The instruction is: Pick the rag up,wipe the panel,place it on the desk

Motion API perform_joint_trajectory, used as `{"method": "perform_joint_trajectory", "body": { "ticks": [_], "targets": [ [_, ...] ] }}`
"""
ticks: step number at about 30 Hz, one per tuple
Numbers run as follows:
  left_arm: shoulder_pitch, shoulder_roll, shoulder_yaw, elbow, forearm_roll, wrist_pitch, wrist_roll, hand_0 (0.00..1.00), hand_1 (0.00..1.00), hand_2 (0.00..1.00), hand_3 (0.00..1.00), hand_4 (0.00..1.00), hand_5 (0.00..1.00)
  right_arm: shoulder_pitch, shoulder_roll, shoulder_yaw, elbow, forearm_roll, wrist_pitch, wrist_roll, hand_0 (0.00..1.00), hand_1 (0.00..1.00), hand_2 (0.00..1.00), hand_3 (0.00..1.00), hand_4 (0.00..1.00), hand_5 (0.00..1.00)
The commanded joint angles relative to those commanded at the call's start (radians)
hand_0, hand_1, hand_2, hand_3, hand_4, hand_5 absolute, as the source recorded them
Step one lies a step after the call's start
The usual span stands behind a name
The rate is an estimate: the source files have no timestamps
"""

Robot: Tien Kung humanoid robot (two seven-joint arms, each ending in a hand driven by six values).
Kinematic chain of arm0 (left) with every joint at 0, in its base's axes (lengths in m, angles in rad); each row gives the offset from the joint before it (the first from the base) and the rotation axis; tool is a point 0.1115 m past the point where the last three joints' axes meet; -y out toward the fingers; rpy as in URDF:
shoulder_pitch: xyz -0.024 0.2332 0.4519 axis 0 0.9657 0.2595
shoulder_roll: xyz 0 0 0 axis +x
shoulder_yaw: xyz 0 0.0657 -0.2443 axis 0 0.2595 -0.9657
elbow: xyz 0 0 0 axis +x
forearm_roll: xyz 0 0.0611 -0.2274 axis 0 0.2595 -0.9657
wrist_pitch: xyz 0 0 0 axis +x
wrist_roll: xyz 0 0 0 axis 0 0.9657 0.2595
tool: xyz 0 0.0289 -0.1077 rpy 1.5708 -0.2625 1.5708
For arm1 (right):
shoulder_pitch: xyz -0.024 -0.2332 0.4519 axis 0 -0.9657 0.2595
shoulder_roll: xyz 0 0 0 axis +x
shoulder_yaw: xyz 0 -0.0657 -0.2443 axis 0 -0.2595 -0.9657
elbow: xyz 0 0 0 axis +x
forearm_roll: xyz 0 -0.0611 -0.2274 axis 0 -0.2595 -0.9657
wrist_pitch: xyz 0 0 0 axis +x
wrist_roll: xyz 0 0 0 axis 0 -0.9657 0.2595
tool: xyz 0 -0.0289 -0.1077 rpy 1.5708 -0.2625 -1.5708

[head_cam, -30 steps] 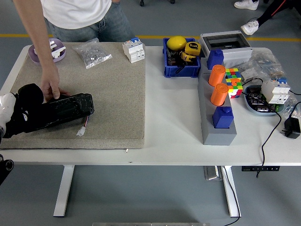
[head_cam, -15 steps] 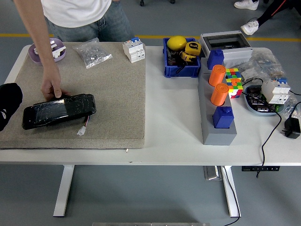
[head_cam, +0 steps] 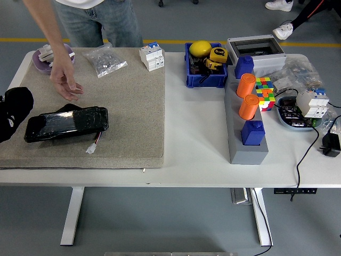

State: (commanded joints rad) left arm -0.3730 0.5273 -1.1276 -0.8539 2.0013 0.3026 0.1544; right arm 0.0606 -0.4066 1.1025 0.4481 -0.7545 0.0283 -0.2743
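Observation:
The black panel (head_cam: 66,124) lies flat on the beige mat (head_cam: 122,106), with a small white connector (head_cam: 91,149) on a wire at its lower right. A black rag (head_cam: 17,104) sits bunched at the mat's left edge, just left of the panel and apart from it. My left hand (head_cam: 7,125) comes in at the picture's left edge under that rag, and only a bit of white shows through. A person's hand (head_cam: 66,85) hovers open above the mat, just beyond the panel, touching nothing.
At the mat's far edge are a purple dish (head_cam: 49,56), a bag of small parts (head_cam: 105,60) and a white breaker (head_cam: 151,56). To the right stand a blue bin (head_cam: 205,66), a grey rack with orange cylinders (head_cam: 246,106), a cube and cables.
The person's hand has lifted off the panel's top edge and drawn back. The rag left the panel, went to the left edge, and has now shifted slightly up and right.

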Motion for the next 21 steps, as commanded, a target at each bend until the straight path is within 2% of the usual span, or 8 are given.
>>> {"method": "perform_joint_trajectory", "body": {
  "ticks": [3,4,10,11,16,17,21],
  "targets": [
    [-0.013,0.001,0.020,0.023,-0.005,-0.012,0.004,0.343,0.426,0.515,0.477,0.047,0.002,0.001,0.001,0.003,0.002,-0.002,-0.001,0.000,0.759,0.585,0.697,0.699,0.998,0.657],
    [-0.017,0.002,0.024,0.028,-0.010,-0.018,0.006,0.372,0.492,0.533,0.510,0.165,0.002,0.001,0.001,0.003,0.003,-0.002,-0.001,0.000,0.760,0.585,0.697,0.700,0.998,0.657],
    [-0.035,0.008,0.041,0.053,-0.039,-0.045,-0.001,0.372,0.492,0.533,0.510,0.165,0.002,0.002,0.002,0.005,0.003,-0.003,-0.001,0.000,0.760,0.585,0.697,0.700,0.998,0.657],
    [-0.037,0.008,0.043,0.054,-0.040,-0.048,-0.002,0.450,0.624,0.597,0.559,0.632,0.002,0.003,0.002,0.006,0.003,-0.003,-0.001,0.000,0.762,0.585,0.696,0.700,0.998,0.657],
    [-0.040,0.009,0.040,0.049,-0.047,-0.058,-0.009,0.450,0.624,0.597,0.559,0.632,0.002,0.004,0.002,0.007,0.003,-0.004,-0.001,0.001,0.762,0.585,0.696,0.700,0.998,0.657],
    [-0.041,0.010,0.039,0.047,-0.042,-0.061,-0.008,0.494,0.737,0.754,0.611,0.836,0.063,0.004,0.003,0.007,0.003,-0.003,-0.002,0.001,0.760,0.585,0.696,0.700,0.998,0.658],
    [-0.041,0.012,0.033,0.043,-0.040,-0.074,-0.007,0.494,0.737,0.754,0.611,0.836,0.063,0.003,0.003,0.008,0.002,-0.003,-0.001,0.001,0.760,0.585,0.696,0.700,0.998,0.658]
  ]
}}
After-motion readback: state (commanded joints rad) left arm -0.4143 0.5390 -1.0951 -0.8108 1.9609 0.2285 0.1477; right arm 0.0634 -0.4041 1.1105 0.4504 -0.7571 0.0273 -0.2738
